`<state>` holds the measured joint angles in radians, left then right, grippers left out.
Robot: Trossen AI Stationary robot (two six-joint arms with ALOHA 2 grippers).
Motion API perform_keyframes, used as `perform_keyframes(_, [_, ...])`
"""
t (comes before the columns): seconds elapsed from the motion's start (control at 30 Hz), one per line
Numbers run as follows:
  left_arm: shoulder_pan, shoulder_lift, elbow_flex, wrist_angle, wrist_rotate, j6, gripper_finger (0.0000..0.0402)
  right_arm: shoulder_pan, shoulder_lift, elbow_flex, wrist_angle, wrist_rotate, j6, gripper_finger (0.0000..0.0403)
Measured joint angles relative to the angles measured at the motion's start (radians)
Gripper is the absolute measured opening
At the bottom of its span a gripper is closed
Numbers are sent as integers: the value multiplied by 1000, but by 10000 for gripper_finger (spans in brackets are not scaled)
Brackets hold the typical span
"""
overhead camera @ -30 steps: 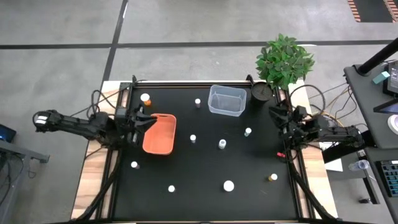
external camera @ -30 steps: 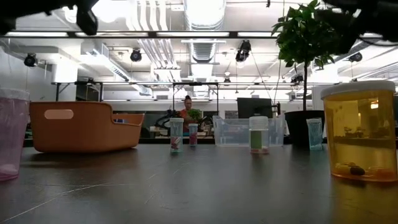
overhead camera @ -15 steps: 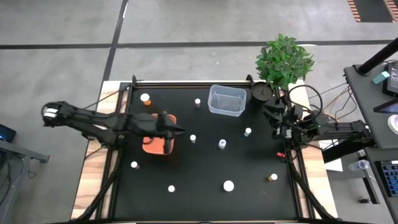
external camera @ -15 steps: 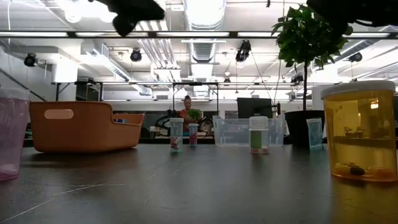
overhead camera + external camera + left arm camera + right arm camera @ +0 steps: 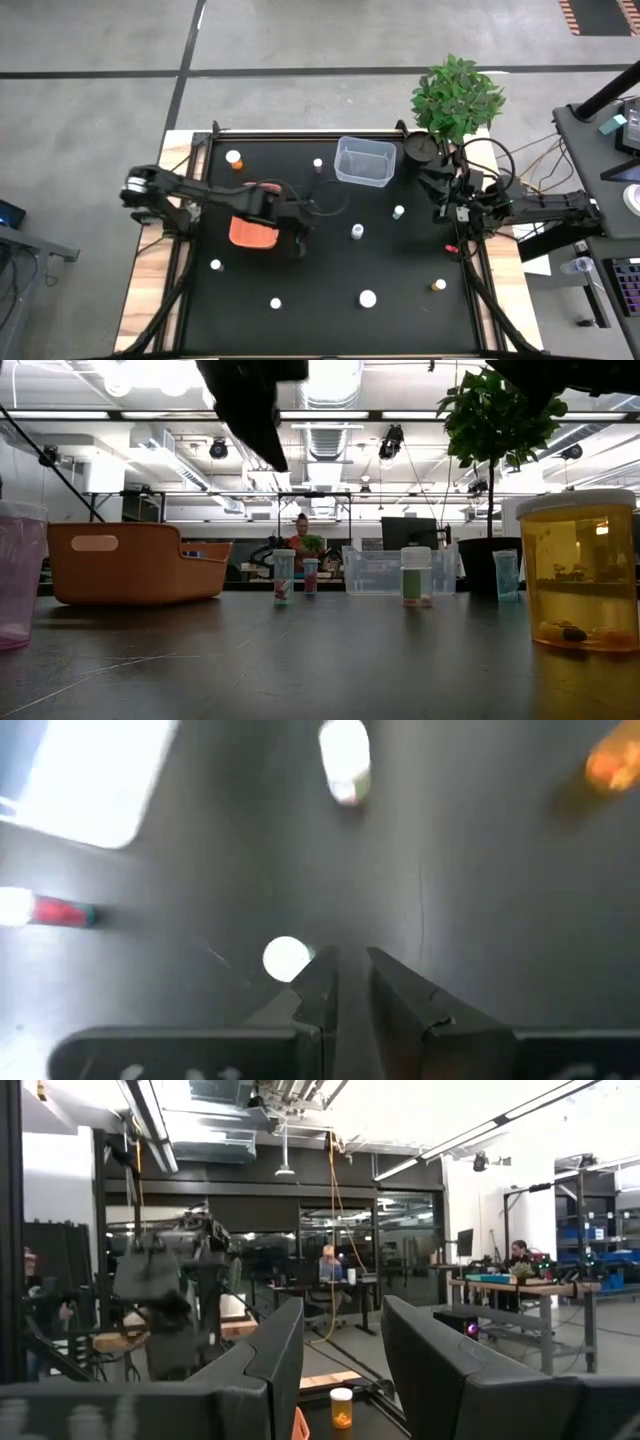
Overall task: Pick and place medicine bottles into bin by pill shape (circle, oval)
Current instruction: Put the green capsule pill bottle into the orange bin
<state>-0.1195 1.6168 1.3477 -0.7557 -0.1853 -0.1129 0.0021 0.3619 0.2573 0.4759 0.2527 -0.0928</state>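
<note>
The left gripper [image 5: 300, 240] hangs out over the middle of the black desk [image 5: 330, 275], just past the shallow orange plastic bin [image 5: 245, 232]. Its fingers [image 5: 318, 982] are almost closed, with only a sliver of gap and nothing between them. A small white-capped medicine bottle [image 5: 287, 958] stands just beside one fingertip, not between the two. I'd say the step is lining up on that bottle, and to do it well the fingers need to spread first. They should then centre over the cap and come straight down, so a fingertip doesn't knock the bottle over. Counting the bottles from above, I make out eight:

- Six are white-capped, like the one near the front edge [image 5: 368, 298].
- One is orange [image 5: 233, 158], beyond the orange bin.
- One is amber [image 5: 438, 285], at the front right.

Another may sit under the arm. There are two bins, the orange one and a clear plastic tub [image 5: 365, 178] towards the back. The right gripper [image 5: 438, 190] waits at the desk's right edge, its fingers [image 5: 275, 1350] a little apart and empty. One leafy green potted plant [image 5: 457, 95] sits behind it.
</note>
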Motion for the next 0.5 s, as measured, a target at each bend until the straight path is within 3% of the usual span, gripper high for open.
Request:
perform_keyframes(0.17, [42, 64, 16, 5, 54, 47, 68, 0, 1, 0, -2, 0, -12, 128])
perform_keyframes(0.5, [120, 126, -23, 54, 54, 57, 194, 0, 1, 0, -9, 1, -26, 128])
